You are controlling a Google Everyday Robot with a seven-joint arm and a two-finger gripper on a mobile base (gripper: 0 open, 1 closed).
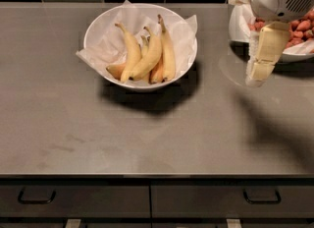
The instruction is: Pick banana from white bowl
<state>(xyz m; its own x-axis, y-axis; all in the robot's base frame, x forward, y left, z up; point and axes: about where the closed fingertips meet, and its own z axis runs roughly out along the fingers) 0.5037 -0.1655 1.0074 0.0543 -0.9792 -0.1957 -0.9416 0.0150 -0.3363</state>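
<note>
You have the gripper (pixel 258 76) at the upper right of the frame, hanging over the counter (pixel 147 138) in front of the strawberry bowl (pixel 236 29); it is spread wide open. The banana (pixel 130 50) lies among others in the white bowl (pixel 142 85), upper centre, well apart from the gripper.

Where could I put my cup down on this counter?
The front strip of the counter, between the white bowl of bananas and the drawers, is bare; so is the gap between that bowl and the gripper. The back right is crowded: the gripper hangs at the strawberry bowl.
</note>
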